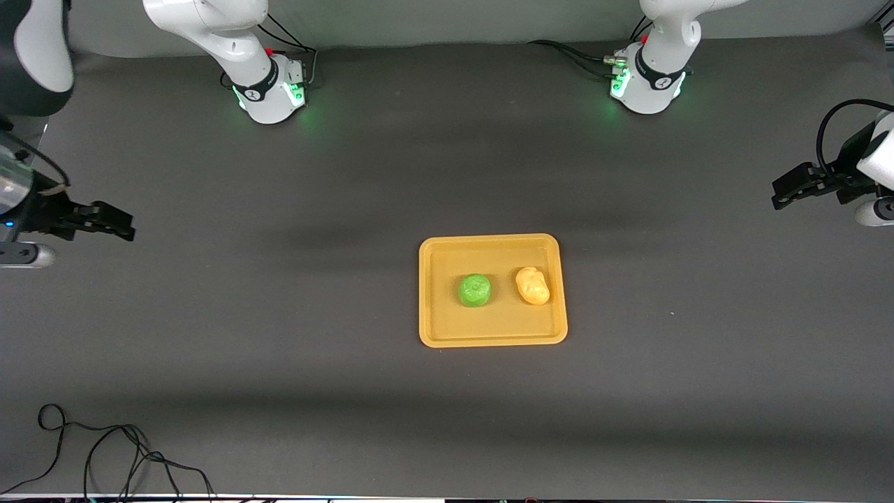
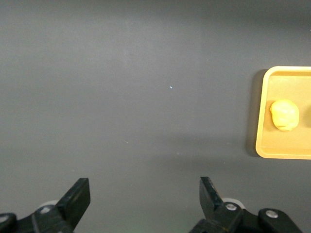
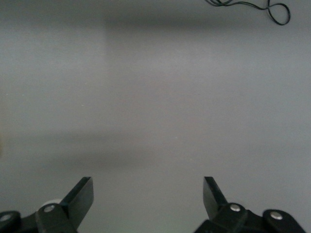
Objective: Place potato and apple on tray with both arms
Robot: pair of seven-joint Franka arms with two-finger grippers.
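The orange-yellow tray point(image 1: 492, 339) lies mid-table. On it sit the green apple point(image 1: 475, 289) and, beside it toward the left arm's end, the yellow-orange potato point(image 1: 533, 286). The left wrist view shows the tray's edge point(image 2: 261, 116) and the potato point(image 2: 284, 114). My left gripper point(image 1: 786, 190) is open and empty, up over the bare mat at the left arm's end; its fingertips point(image 2: 78, 194) stand wide apart. My right gripper point(image 1: 120, 223) is open and empty over the mat at the right arm's end; its fingertips point(image 3: 83, 191) frame only bare mat.
A loose black cable point(image 1: 105, 454) lies on the mat near the front edge at the right arm's end; it also shows in the right wrist view point(image 3: 272, 9). Both arm bases point(image 1: 272, 87) stand along the back edge.
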